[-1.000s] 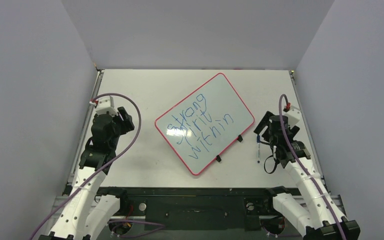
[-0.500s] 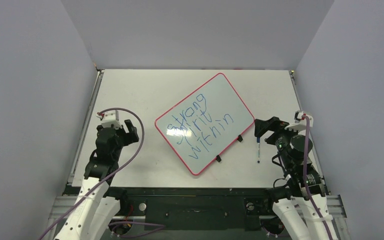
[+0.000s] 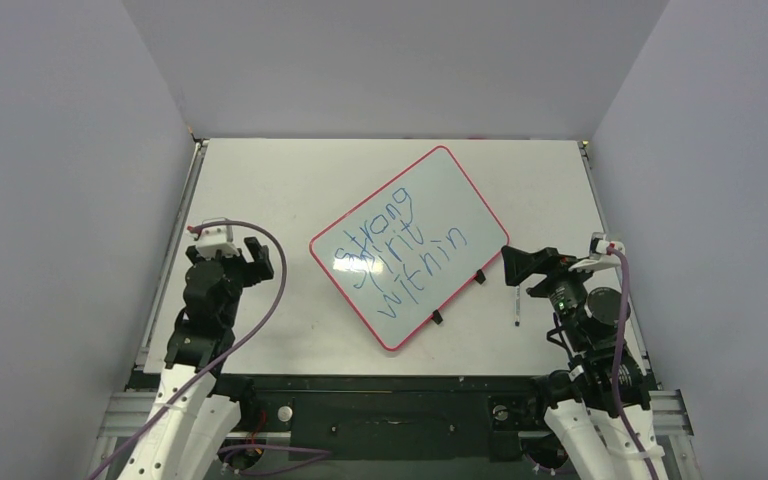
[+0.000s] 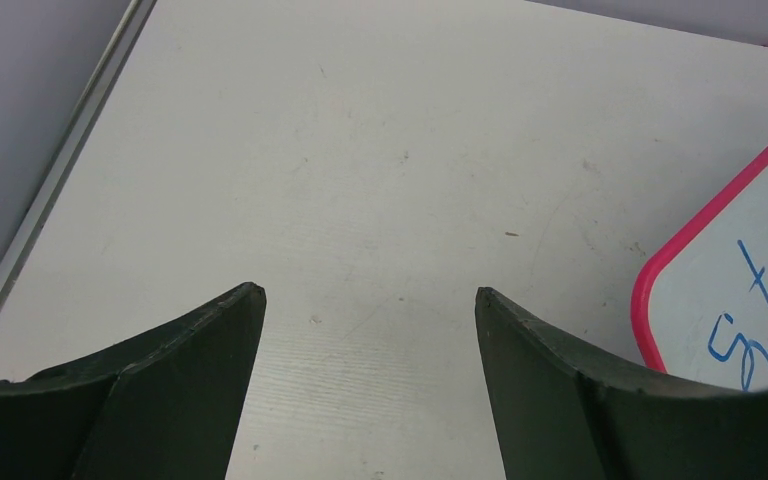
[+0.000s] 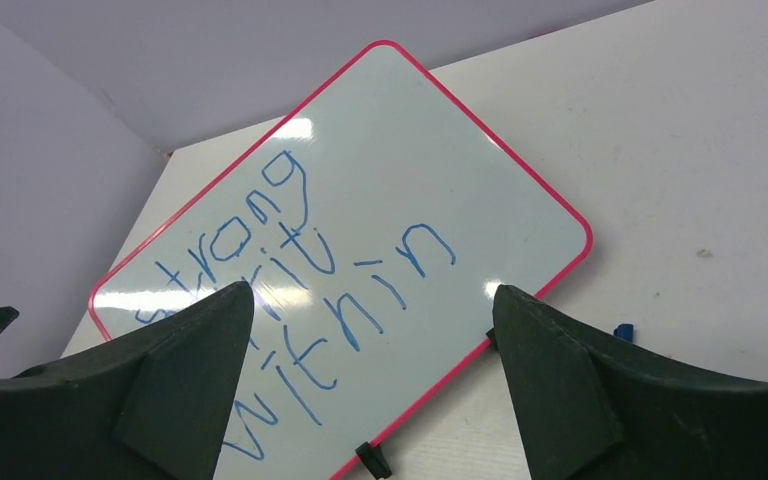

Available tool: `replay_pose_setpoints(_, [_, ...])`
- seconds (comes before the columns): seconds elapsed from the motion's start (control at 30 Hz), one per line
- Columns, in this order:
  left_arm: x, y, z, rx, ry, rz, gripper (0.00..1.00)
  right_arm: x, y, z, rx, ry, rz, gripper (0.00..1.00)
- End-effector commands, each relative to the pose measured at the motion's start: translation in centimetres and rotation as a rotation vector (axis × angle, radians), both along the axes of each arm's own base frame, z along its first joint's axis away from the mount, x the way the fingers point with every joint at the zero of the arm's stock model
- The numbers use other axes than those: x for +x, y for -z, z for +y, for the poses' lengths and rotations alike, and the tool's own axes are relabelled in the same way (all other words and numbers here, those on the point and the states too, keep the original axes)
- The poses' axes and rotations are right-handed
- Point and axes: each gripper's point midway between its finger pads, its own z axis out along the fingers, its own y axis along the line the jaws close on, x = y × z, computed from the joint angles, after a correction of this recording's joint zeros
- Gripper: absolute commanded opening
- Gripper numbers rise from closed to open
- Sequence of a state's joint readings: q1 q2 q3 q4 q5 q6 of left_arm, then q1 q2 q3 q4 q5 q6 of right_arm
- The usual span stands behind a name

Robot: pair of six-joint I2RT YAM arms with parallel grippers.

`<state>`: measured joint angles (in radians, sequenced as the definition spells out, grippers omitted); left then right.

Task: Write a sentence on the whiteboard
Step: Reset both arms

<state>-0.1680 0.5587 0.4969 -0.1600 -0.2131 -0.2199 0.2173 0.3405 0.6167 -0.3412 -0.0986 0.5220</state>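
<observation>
A: The left hand and the right hand both gape wide, gripping nothing. Why?
B: Likely the job's done. The sentence fills the whiteboard, which lies angled on the tabletop between them, and the marker rests loose near the right hand.

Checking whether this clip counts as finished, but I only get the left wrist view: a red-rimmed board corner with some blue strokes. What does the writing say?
Observer: The blue handwritten sentence on the glossy red-rimmed whiteboard reads "strong spirit within", in three lines.
Operator: Where is the marker?
Observer: A slim white marker lies loose on the white tabletop, right of the board.
Operator: And the right gripper?
Observer: The black two-finger right gripper is open and empty.
</observation>
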Motion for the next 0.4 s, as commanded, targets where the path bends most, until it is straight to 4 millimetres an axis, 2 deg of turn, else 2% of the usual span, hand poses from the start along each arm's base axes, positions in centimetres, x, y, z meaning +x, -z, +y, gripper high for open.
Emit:
replay_pose_setpoints(0.0, [0.45,-2.44,0.29,0.015,-0.006,-0.092,0.74,-0.21,-1.59,0.50,0.038,-0.023,-0.054,0.85])
replay_pose_setpoints(0.2, [0.54,-2.47,0.38,0.029,-0.006,-0.093,0.75,-0.09,-1.28,0.53,0.047,-0.019,-0.046,0.85])
replay_pose_setpoints(0.37, [0.57,-2.46,0.33,0.034,0.000,-0.094,0.75,-0.13,-1.92,0.22,0.045,-0.001,-0.058,0.86])
